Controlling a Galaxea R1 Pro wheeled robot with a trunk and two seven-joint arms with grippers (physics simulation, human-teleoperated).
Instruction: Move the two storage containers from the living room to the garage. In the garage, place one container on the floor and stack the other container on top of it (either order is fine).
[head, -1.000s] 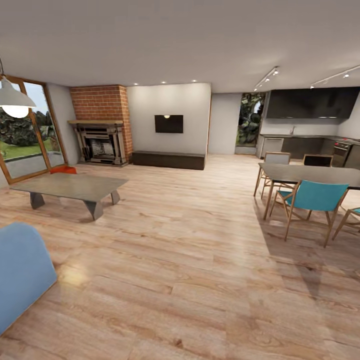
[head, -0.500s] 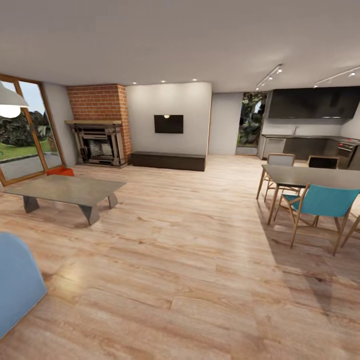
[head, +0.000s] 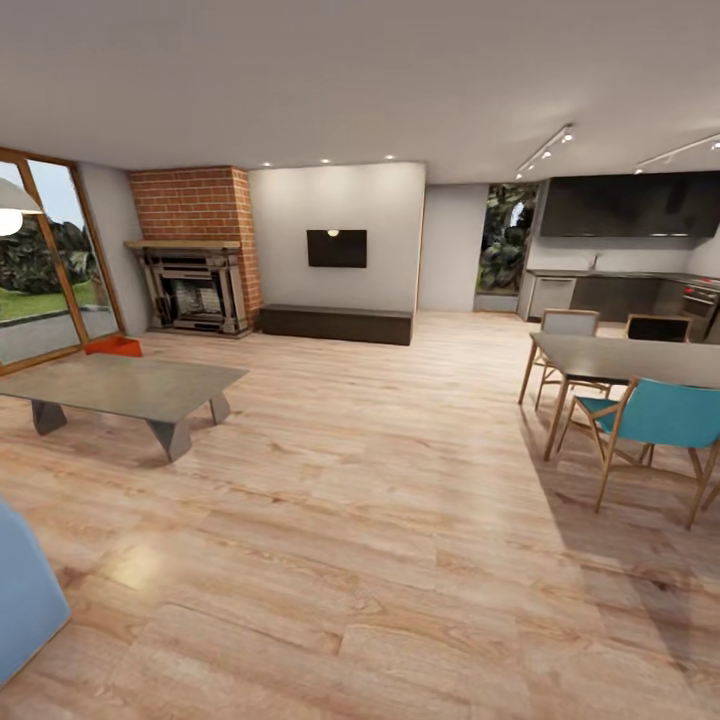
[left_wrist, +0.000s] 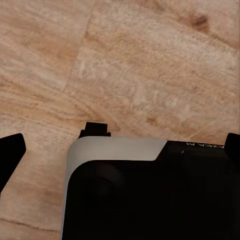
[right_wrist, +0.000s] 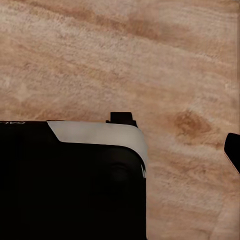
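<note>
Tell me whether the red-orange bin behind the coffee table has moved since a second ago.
No. The red-orange bin keeps its place behind the coffee table, near the fireplace; the camera shifted.

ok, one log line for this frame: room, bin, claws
room: living room, wood-plank floor | bin: one red-orange storage container on floor behind coffee table, near fireplace | claws: state unclear, nothing held

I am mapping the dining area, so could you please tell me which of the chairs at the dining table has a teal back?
The chair on the near side of the dining table; the two chairs on its far side have a grey back and a dark back.
</note>
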